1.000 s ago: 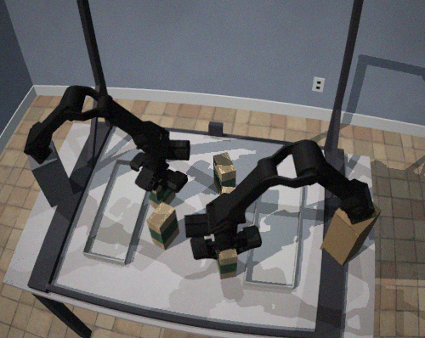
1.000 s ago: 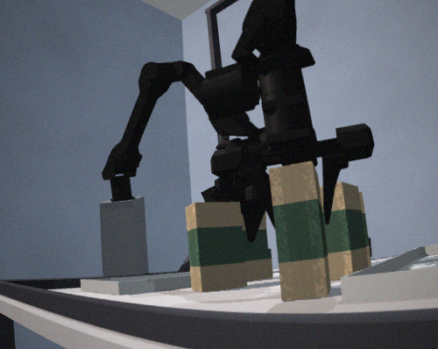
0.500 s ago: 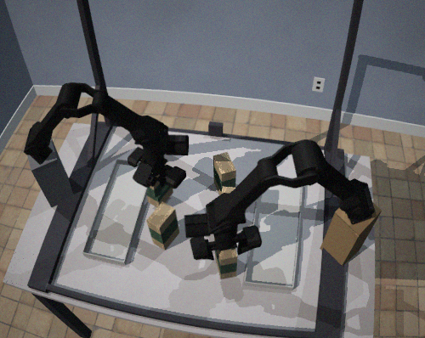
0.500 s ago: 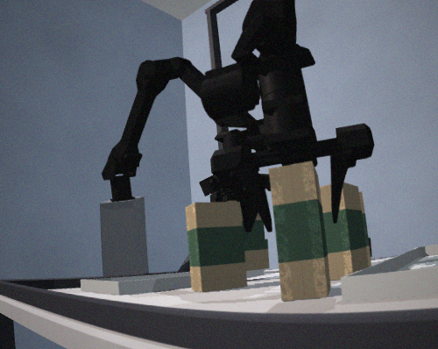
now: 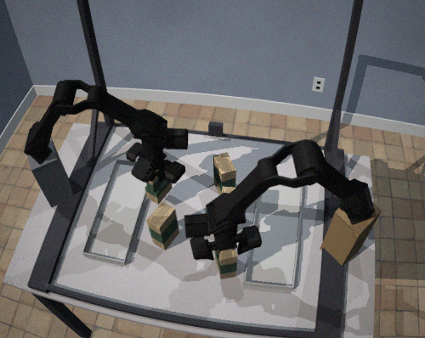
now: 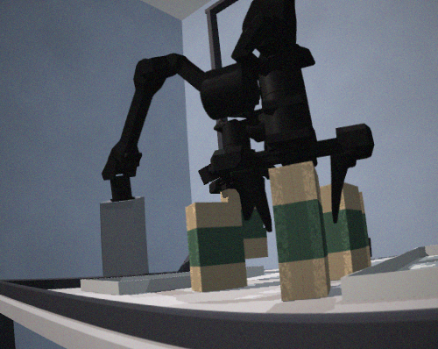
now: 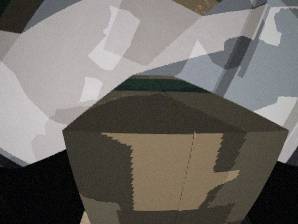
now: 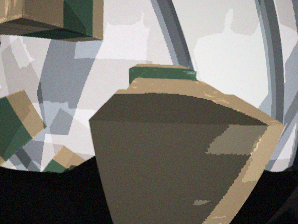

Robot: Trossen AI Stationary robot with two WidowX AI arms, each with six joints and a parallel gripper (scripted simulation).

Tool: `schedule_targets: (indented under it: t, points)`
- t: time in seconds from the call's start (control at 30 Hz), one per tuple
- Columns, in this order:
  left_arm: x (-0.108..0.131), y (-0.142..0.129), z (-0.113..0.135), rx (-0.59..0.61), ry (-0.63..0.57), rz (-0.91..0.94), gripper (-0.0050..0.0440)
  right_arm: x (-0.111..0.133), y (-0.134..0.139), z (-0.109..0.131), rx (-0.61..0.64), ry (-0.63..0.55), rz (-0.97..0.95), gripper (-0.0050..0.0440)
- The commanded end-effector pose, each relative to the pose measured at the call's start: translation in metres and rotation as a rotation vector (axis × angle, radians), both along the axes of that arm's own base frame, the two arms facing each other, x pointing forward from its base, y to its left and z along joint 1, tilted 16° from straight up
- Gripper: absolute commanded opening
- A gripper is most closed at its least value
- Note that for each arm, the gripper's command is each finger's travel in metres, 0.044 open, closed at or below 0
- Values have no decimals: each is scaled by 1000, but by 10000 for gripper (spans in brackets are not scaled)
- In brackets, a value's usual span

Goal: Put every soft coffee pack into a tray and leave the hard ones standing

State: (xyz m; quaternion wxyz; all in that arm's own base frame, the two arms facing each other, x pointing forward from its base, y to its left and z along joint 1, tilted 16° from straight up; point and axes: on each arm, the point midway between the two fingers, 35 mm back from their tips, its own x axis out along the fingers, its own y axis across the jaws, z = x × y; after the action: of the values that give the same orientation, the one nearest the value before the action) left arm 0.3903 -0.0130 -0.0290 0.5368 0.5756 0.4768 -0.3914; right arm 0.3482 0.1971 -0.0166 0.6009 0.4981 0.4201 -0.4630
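Observation:
My left gripper [image 5: 226, 247] [image 6: 302, 224] is open, its fingers on either side of the near pack [image 5: 228, 268] [image 6: 299, 232] [image 7: 165, 172], which stands on the bench. The middle pack [image 6: 335, 232] and far pack [image 5: 224, 170] [image 6: 365, 238] of that row stand behind; the arm hides part of them. My right gripper [image 5: 159, 176] is shut on a pack [image 5: 157, 196] [image 6: 255, 248] [image 8: 170, 160], which looks pinched narrow and is held clear above the bench. Its neighbour pack [image 5: 162, 229] [image 6: 216, 245] [image 8: 45, 17] stands upright on the bench.
The right arm's tray [image 5: 104, 258] [image 6: 101, 286] lies at the left in the top view. The left arm's tray [image 5: 269, 284] [image 6: 394, 281] lies at the right, beside the row of three. Both trays hold no pack in view. The bench has a dark frame [image 5: 183, 313].

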Motion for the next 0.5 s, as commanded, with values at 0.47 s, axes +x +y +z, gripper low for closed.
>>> schedule_targets:
  t: [0.47]
  points:
    - [-16, -11, 83, -4, -22, -4, 358, 7, 6, 20, 28, -43, -1, 103]
